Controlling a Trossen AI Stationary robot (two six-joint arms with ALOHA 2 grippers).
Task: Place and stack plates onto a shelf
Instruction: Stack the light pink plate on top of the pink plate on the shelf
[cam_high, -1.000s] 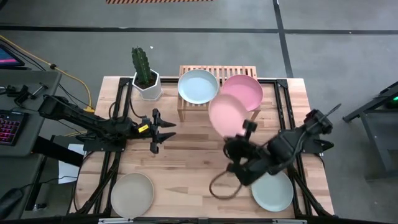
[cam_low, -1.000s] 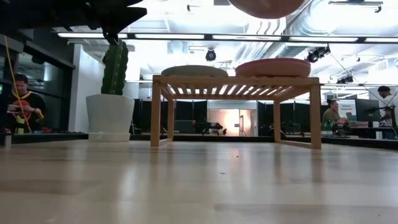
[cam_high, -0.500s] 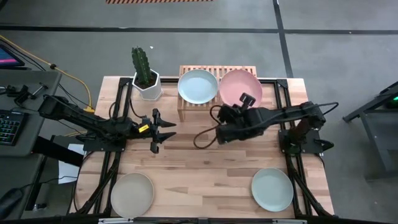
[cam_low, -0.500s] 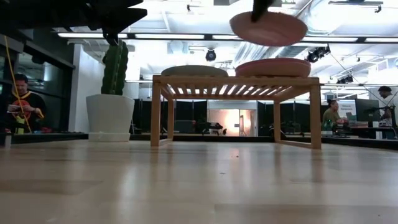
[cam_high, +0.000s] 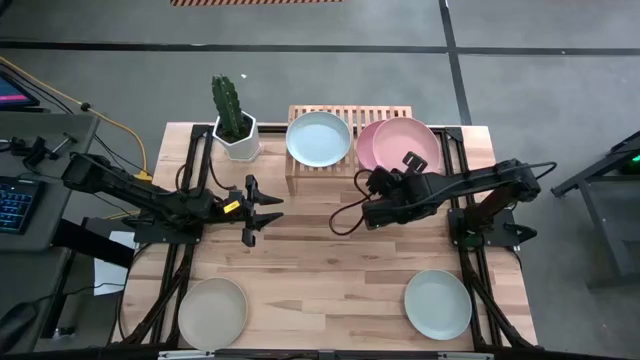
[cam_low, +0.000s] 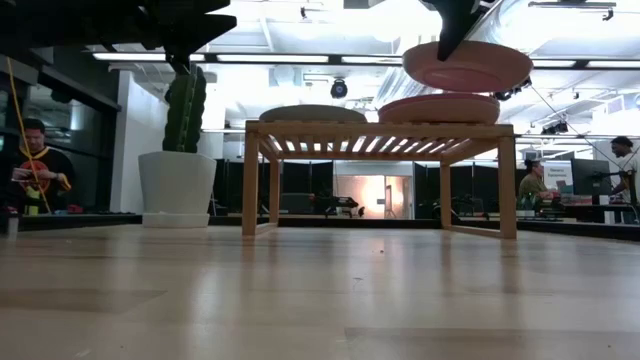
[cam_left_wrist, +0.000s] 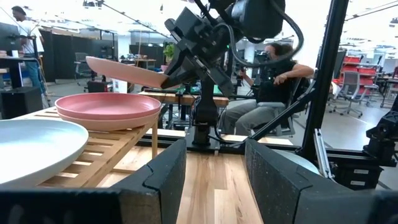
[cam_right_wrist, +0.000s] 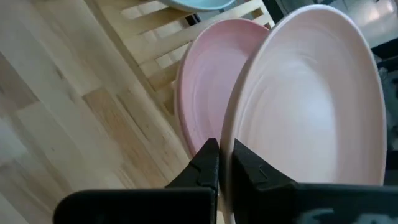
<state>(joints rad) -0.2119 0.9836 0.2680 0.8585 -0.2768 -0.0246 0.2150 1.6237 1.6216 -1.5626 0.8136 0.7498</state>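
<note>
The light wood shelf (cam_high: 350, 113) stands at the table's far edge. A pale blue plate (cam_high: 319, 138) lies on its left half and a pink plate (cam_high: 368, 148) on its right half. My right gripper (cam_high: 404, 167) is shut on another pink plate (cam_high: 412, 143), which hovers above the shelved pink plate (cam_low: 438, 107). A beige plate (cam_high: 212, 312) and a pale green plate (cam_high: 438, 304) lie flat near the table's near edge. My left gripper (cam_high: 268, 208) waits open at mid-table, left of the shelf. My right gripper pinches the held pink plate by its near rim (cam_right_wrist: 231, 146), with one finger (cam_right_wrist: 206, 163) under the rim and the other on the inner face. The fingers come from the table's near side, slanting down. The plate (cam_low: 467, 66) is lifted clear and nearly level.
A white hexagonal pot with a cactus (cam_high: 235, 128) stands left of the shelf at the far edge. Bare wood (cam_high: 320, 270) lies between the shelf and the two near plates. People (cam_low: 32, 165) show in the room beyond the table.
My right gripper has carried the pink plate from over the middle of the table toward the far edge, then toward the right. It has come lower and now hangs above the shelved pink plate. The arm has swung and stretched out toward the shelf.
</note>
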